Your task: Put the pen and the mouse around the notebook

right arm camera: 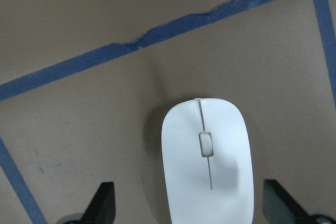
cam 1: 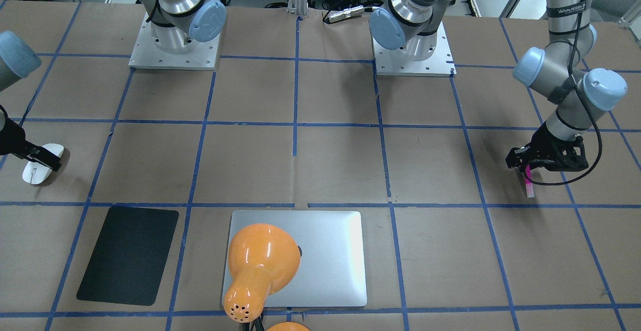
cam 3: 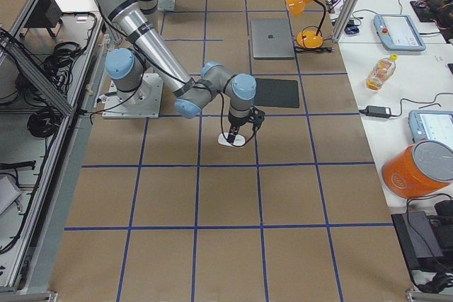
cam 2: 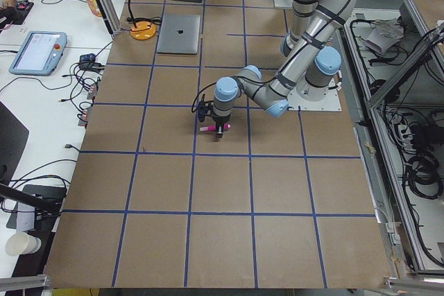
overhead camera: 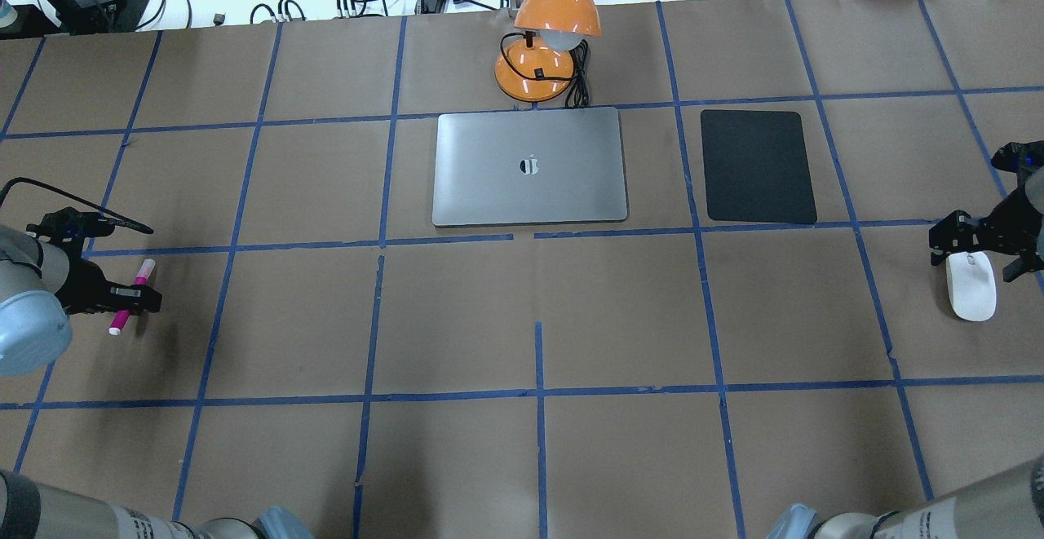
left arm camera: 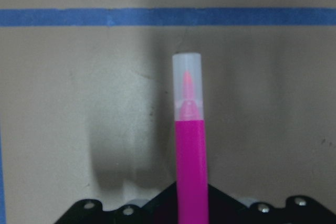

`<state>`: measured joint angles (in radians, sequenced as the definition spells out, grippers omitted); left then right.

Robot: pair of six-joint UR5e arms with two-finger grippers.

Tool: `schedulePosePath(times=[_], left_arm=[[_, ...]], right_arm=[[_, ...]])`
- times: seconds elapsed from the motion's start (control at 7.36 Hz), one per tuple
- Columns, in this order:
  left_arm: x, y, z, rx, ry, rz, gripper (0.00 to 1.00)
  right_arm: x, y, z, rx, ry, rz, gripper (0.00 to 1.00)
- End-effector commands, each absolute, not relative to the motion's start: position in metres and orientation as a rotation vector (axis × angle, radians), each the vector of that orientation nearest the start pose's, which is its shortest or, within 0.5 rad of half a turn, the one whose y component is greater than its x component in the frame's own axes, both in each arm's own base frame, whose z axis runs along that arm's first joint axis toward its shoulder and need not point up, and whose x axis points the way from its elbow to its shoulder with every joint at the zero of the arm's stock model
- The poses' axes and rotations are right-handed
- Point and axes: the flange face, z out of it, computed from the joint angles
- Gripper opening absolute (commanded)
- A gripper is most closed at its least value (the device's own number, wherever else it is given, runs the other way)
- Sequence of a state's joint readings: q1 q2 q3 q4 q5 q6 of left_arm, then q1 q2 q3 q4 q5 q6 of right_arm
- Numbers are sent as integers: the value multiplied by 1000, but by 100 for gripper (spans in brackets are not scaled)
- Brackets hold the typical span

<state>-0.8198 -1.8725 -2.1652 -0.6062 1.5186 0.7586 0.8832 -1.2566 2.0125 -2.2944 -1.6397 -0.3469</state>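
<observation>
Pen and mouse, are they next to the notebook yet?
Not yet, nothing is placed. The left end effector grips the pen, and the right end effector sits open around the mouse, both far from the notebook. Carrying them over and setting them down is left.

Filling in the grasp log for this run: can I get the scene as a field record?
left gripper: jaws shut on the pen, out on the robot's far left
right gripper: jaws open, straddling the mouse
notebook: lying flat, centred, orange lamp just beyond it
black mat: on the notebook's right, apart from it
progress: pen and mouse both far from the notebook
</observation>
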Motion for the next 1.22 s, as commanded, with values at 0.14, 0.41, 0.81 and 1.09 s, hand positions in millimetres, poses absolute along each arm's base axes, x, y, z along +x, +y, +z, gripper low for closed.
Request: schedulePosePath(times=[0.14,0.41,0.81,1.09], left_arm=[[220,-447,166,36,3135,-130,19],[220,-447,163,51,3141,-126,48],[221,-447,163,48,3135,-123,43],[221,-449,167,44,3133,-145,0]], right_arm=[[-252,-466,179,572,3117,135,100],[-252,-466,177,571,3112,139,100],[-251,-465,176,576,3111,142,100],[-251,-466,175,584,3106,147,99]])
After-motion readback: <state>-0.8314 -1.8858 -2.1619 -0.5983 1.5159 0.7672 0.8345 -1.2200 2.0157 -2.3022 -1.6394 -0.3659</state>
